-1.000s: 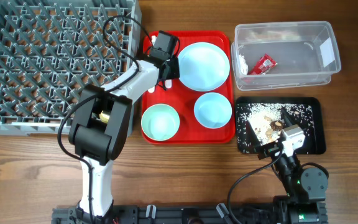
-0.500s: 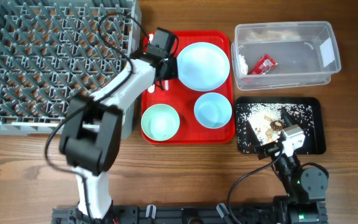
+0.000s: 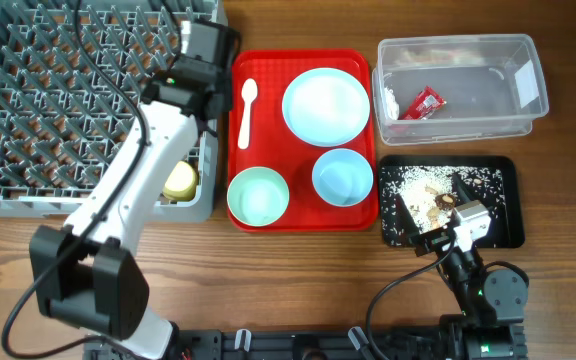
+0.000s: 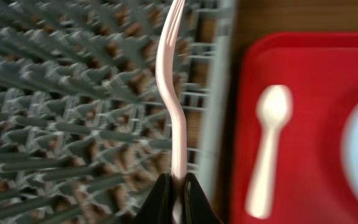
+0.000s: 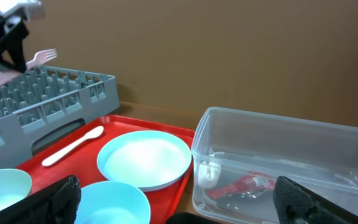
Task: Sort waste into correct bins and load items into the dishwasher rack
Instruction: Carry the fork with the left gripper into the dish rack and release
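The left end effector (image 4: 178, 186) is clamped on the white fork (image 4: 169, 81) partway along its handle, probably so the front of the shaft is free to slot between the pegs of the dishwasher rack (image 4: 213, 124) directly beneath it. The fork's long axis runs straight out ahead of the fingers, tines leading, though the blurred wrist view crops them. The spoon (image 4: 266, 155) lies off to the right, roughly parallel.

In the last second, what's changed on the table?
The left claw, shut on the fork, swung left off the red tray to above the rack's right edge, uncovering the spoon on the red tray. The plate, both bowls, the wrapper in the tub and the right claw over the black tray stayed put.
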`<state>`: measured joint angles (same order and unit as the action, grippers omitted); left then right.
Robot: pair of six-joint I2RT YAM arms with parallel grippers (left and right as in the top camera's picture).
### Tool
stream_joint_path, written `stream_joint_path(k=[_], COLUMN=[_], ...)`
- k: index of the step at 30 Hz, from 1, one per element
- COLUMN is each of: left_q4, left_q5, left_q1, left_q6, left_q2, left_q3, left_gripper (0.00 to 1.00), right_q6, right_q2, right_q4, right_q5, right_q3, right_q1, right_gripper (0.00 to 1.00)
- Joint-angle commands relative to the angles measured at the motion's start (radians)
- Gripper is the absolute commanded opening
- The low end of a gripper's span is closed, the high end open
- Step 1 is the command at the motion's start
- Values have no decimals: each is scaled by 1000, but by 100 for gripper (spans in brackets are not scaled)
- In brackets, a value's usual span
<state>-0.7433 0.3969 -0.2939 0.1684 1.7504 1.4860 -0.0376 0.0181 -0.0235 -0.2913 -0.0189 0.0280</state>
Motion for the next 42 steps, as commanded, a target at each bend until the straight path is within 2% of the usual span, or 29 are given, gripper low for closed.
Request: stream_joint_path(k=[1,2,3,4,5,6,7,11,13,17,18,19,21,22,23,25,28,34,42], left_q4=[0,0,-3,-7,-9,-10,-13,-13,-13,-2,-3,-8,-14,-13,2,10,29,132,212], left_q5=[30,0,-32,-58,-68,-68,-68,-84,-162,-211,-185,-137,-10,5,-51,-102,-149,-320,-381], left_q1=[66,80,88,92,91,88,82,46,14,-26,-29,-29,-20,-7,25,66,130,228,240], left_q6=[-60,-60,-60,-60,-60,-61,-61,-60,-61,-61,-60,-42,68,112,139,168,237,232,229], left_q2=[69,76,77,77,67,61,49,-17,-38,-6,7,19,35,39,39,39,53,130,243], left_q3=[-3,-3,-3,-3,-2,-1,2,3,3,3,3,3,3,3,3,3,3,3,3], left_gripper=[4,4,13,32,76,83,84,84,82,79,68,63,60,58,48,38,6,4,4], right_q6=[11,11,11,11,12,12,11,11,11,11,12,12,11,12,12,12,12,11,12], right_q2=[-13,-13,-13,-13,-13,-13,-13,-13,-13,-13,-13,-13,-13,-13,-13,-13,-13,-13,-13], right_q4=[-5,-5,-5,-5,-5,-5,-5,-5,-5,-5,-5,-5,-5,-5,-5,-5,-5,-5,-5], right_q5=[-16,-16,-16,-16,-16,-16,-16,-16,-16,-16,-16,-16,-16,-16,-16,-16,-16,-16,-16], right_q3=[14,14,14,14,14,14,14,14,14,14,14,14,14,14,14,14,14,14,14], right_q1=[-5,-5,-5,-5,-5,-5,-5,-5,-5,-5,-5,-5,-5,-5,-5,-5,-5,-5,-5], right_gripper=[100,100,100,100,100,100,100,100,100,100,100,100,100,100,100,100,100,100,100])
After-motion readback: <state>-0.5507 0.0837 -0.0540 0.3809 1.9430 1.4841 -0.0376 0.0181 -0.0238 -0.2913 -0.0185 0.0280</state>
